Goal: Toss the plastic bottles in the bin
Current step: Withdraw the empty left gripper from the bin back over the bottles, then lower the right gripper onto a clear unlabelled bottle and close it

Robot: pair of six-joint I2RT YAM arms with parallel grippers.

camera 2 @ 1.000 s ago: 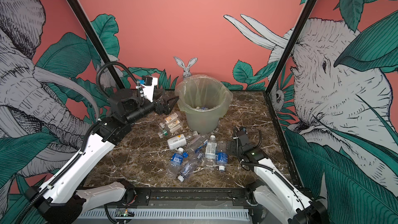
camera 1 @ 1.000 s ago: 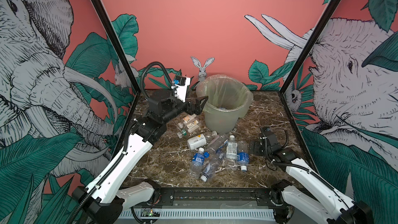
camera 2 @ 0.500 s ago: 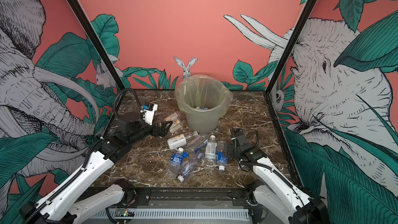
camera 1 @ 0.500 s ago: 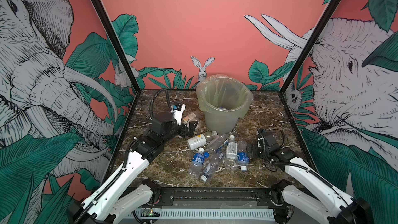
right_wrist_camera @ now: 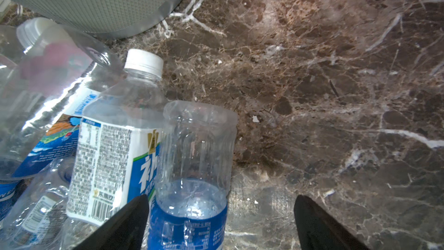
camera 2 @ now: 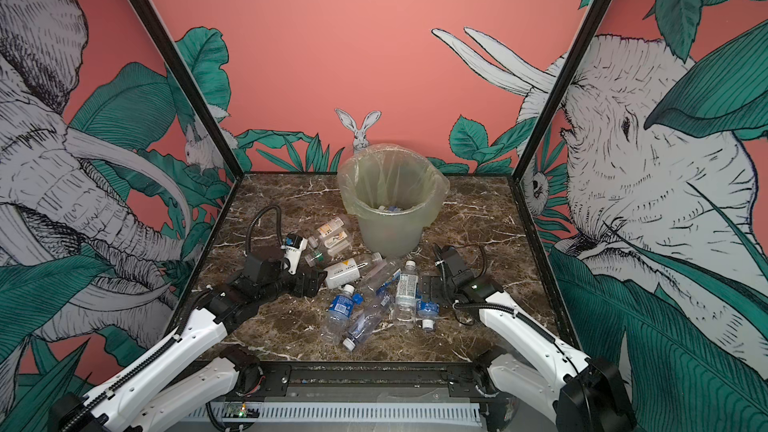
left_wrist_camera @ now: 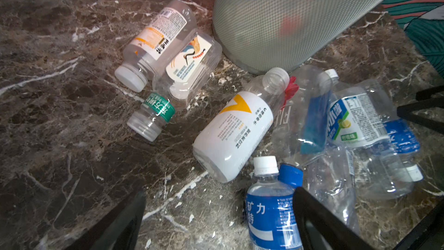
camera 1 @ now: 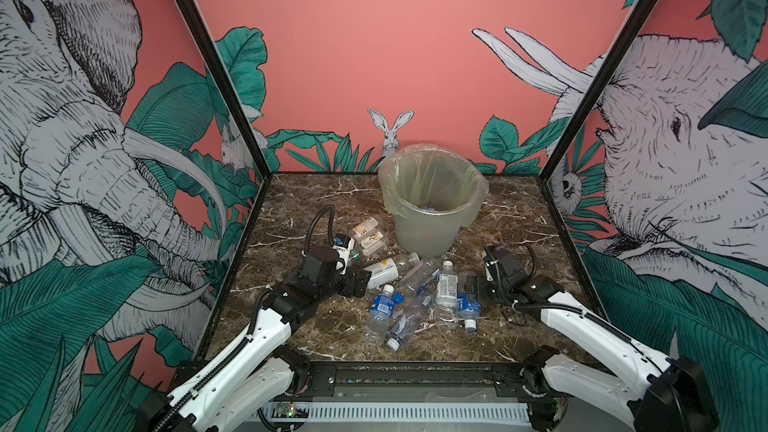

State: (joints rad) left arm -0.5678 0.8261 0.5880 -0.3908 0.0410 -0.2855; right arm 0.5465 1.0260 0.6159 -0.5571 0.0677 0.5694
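left gripper (left_wrist_camera: pixel 219 192) and right gripper (right_wrist_camera: pixel 221 197) gape wide, empty; plastic bottles (camera 1: pixel 446 288) lie between them, bin (camera 1: pixel 432 230) toward the table's (camera 1: pixel 519 218) back edge

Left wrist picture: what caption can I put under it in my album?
Open left gripper above bottles scattered on the marble table beside the bin.

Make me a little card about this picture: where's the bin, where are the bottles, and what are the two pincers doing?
bin: upright, bagged, at the back of the table
bottles: heaped on the table in front of the bin
left pincer: open, low beside them, empty
right pincer: open, low at a blue-label bottle, empty
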